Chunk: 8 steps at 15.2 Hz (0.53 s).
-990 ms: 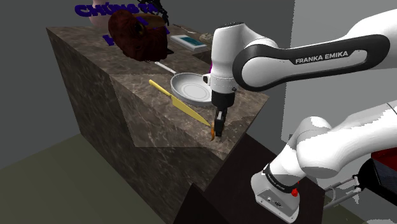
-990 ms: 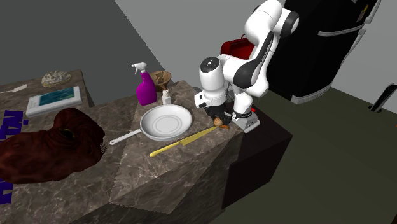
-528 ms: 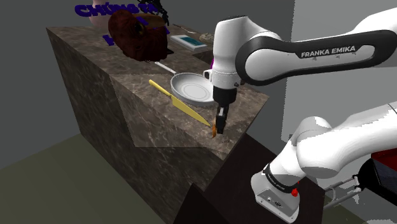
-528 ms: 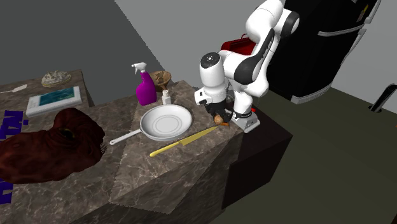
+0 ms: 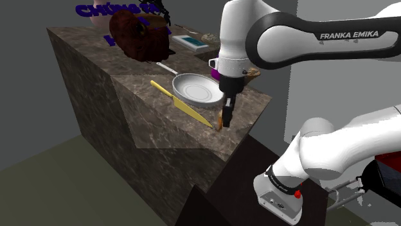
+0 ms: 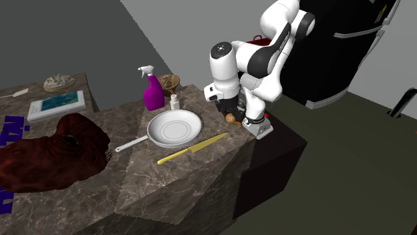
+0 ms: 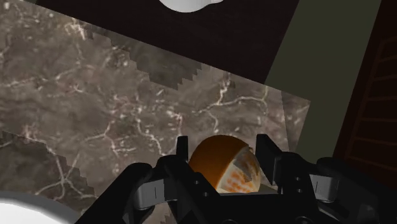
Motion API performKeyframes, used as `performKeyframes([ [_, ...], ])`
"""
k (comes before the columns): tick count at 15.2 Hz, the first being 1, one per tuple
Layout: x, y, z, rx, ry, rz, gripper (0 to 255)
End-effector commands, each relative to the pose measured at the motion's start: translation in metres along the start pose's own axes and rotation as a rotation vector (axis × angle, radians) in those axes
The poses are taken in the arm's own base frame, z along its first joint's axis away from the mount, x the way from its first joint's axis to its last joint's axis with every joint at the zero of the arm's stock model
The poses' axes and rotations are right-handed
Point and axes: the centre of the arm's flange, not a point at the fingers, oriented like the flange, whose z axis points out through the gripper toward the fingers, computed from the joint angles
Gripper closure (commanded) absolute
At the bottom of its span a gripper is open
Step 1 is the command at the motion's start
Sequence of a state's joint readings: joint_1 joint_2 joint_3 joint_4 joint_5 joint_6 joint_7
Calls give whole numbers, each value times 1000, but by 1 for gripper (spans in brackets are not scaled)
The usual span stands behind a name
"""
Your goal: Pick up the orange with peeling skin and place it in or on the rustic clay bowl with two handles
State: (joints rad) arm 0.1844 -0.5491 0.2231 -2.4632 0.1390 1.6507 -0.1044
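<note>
Now the orange [image 7: 222,162] is held between the jaws, which are closed on its two sides at a narrow width. Torn peel and pale flesh are seen on the side facing the wrist camera.

A second ago the gripper [image 5: 222,121] was set low, at the counter [image 6: 200,167] edge, with its tips down beside the point of the yellow knife [image 6: 194,148]. Since then it has been raised, and the orange has been carried up with it. In the shoulder view the knife point is now left below the jaws, and in the wrist view the marble is seen some way beneath the fruit. The orange appears to be clear of the surface, though its underside is hidden by the fingers, so this cannot be said for certain.

From this it may be judged that the grasp has held and the pick is done. The placing is not yet begun. The bowl [image 6: 172,81] is seen in the second exterior view well apart from the jaws, at the far side of the counter, behind the purple bottle [image 6: 152,92]. The white pan [image 6: 175,127] lies nearer the jaws, to one side of that path. A sideways carry at this height or higher would be called for, so that the bottle is cleared before the orange is lowered.
</note>
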Motion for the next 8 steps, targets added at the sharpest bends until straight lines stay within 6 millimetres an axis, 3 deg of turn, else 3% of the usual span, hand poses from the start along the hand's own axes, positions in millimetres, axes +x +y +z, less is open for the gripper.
performKeyframes([
  [1,-3,0,-11,0,0,0,255],
  [8,-13,-2,-47,0,0,0,255],
])
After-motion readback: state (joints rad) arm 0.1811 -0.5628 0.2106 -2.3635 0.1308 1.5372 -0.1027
